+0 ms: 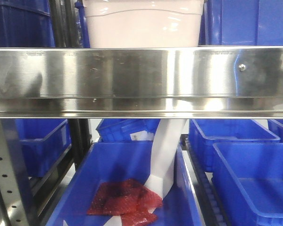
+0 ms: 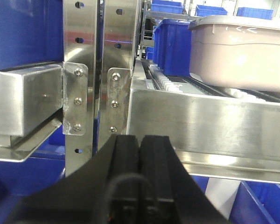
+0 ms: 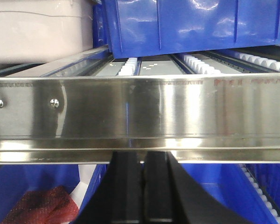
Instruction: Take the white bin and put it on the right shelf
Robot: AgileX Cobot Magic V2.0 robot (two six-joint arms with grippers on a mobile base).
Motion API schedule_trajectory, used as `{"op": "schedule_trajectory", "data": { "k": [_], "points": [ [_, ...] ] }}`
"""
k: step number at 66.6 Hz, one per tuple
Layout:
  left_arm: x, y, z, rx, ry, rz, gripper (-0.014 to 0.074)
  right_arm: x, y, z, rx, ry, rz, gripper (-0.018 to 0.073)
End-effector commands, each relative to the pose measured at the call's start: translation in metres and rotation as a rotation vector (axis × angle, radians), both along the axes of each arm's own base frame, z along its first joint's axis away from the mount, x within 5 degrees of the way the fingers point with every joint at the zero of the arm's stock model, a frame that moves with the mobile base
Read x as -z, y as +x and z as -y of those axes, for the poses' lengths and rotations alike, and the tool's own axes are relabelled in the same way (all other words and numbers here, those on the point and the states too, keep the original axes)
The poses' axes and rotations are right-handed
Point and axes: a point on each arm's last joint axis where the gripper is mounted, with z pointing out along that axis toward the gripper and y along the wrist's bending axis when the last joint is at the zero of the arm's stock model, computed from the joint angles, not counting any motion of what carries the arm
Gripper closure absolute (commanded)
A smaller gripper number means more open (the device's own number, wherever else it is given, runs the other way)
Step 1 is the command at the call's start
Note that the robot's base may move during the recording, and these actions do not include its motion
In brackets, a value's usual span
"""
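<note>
The white bin (image 1: 144, 28), a pale pinkish tub, stands on the steel shelf behind the wide reflective front rail (image 1: 141, 80). It also shows at the upper right of the left wrist view (image 2: 242, 51) and the upper left of the right wrist view (image 3: 37, 32). My left gripper (image 2: 141, 140) is shut and empty, low in front of the rail (image 2: 205, 126), left of the bin. My right gripper (image 3: 142, 156) is shut and empty, just below the rail (image 3: 140, 112), right of the bin.
Blue bins stand beside the white bin (image 1: 247, 21) (image 3: 196, 23). Perforated steel uprights (image 2: 91, 70) are at the left. Below the rail an open blue bin (image 1: 132, 188) holds red mesh bags (image 1: 125, 197) and white paper. More blue bins (image 1: 252, 174) sit lower right.
</note>
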Motion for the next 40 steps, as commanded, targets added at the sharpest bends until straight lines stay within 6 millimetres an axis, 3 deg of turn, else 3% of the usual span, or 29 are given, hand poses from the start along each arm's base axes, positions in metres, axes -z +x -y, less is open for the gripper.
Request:
{"op": "schedule_trajectory", "data": {
  "k": [1,40],
  "points": [
    [-0.0084,-0.0016,-0.0004,0.002,-0.062,0.086,0.0722,-0.0094,-0.0015,0.0009,0.012,-0.023,0.107,0.053],
    [-0.0084,-0.0016,-0.0005,0.003,-0.076,0.085,0.0722,-0.0094,-0.0015,0.0009,0.012,-0.023,0.107,0.053]
  ]
}}
